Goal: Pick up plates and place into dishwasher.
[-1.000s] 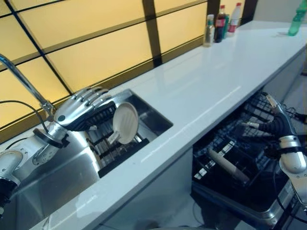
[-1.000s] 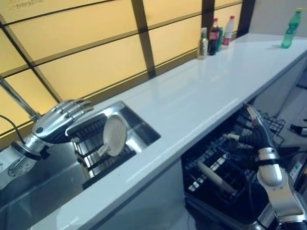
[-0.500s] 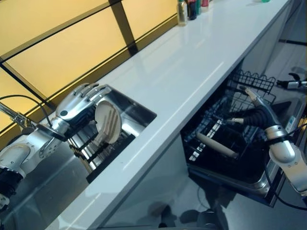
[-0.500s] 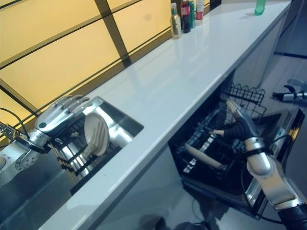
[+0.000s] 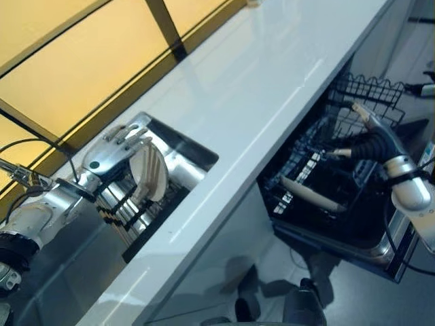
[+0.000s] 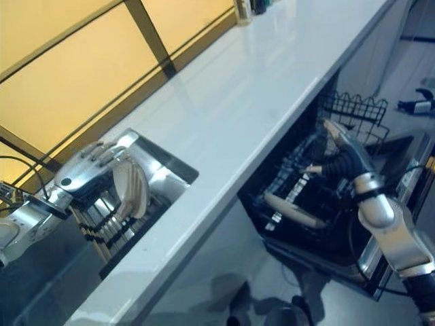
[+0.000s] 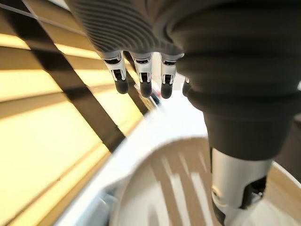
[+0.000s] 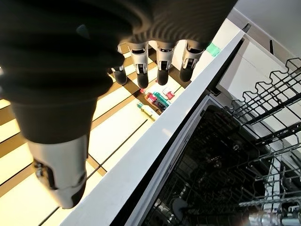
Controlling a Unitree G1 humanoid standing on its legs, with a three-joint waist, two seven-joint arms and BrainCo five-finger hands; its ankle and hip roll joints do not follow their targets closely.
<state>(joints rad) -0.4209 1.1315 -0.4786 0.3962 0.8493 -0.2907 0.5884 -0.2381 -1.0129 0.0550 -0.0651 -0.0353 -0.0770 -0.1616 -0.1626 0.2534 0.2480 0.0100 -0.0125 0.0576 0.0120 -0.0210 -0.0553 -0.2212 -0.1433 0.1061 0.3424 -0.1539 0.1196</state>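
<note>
sink (image 5: 197, 153) – plate (image 5: 151, 171) racked | left robot hand (image 5: 112, 153) above – fingers straight

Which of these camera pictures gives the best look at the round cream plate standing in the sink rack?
The left eye view: the round cream plate stands on edge in the dark rack, with the left hand over its top. The right eye view shows much the same. The left wrist view shows a blurred part of it. The right wrist view looks at the dishwasher.

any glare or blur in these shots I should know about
Left eye view: the white counter carries bright glare streaks, and the yellow backlit wall panel glows. Left wrist view: the plate under the left hand is smeared with blur. Right wrist view: sharper, dishwasher rack readable.
</note>
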